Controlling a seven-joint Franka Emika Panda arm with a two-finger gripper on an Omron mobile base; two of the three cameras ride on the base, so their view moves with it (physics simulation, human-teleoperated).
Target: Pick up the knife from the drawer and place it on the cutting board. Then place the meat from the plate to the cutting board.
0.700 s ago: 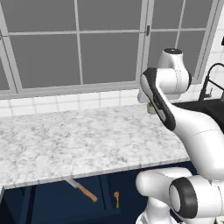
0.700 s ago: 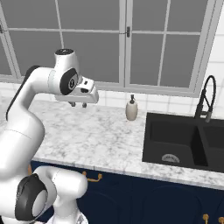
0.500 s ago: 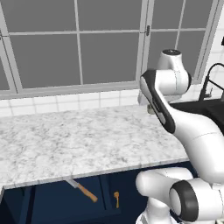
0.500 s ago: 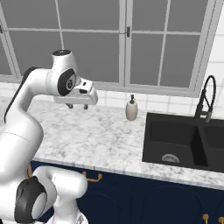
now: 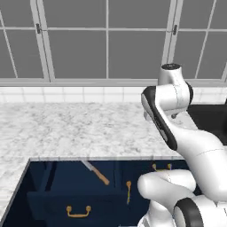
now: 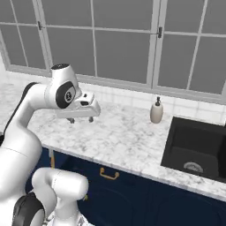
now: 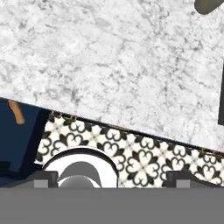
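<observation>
My gripper (image 6: 81, 119) hung above the marble desk (image 6: 128, 137), fingers pointing down at the stone, well clear of it. In the hand view the two dark finger tips (image 7: 46, 177) stood far apart at the bottom corners, so the gripper was wide, with nothing between them.

Below the hand lay bare speckled desk (image 7: 109, 65), its front edge running across the hand view, and beyond that edge a black-and-white patterned floor (image 7: 144, 157). At the left edge of the hand view a dark blue area showed a short orange-brown piece (image 7: 16, 113), which I took for the wooden handle of the knife.

From the left base view the drawer (image 5: 48, 199) stood pulled out under the desk front, a wide navy box with a curved brass handle (image 5: 78, 212) on its face. The knife (image 5: 95, 172) lay inside it near the desk edge. Its long axis ran diagonally: the thin grey blade pointed up-left toward the desk, the orange-brown handle down-right toward the drawer front. It lay well apart from my gripper, lower and to the left.

Further out on the desk, by the tiled wall, stood a soap dispenser (image 6: 156, 111), and to its right the black sink (image 6: 194, 148). Windows (image 6: 123, 44) ran along the back.
</observation>
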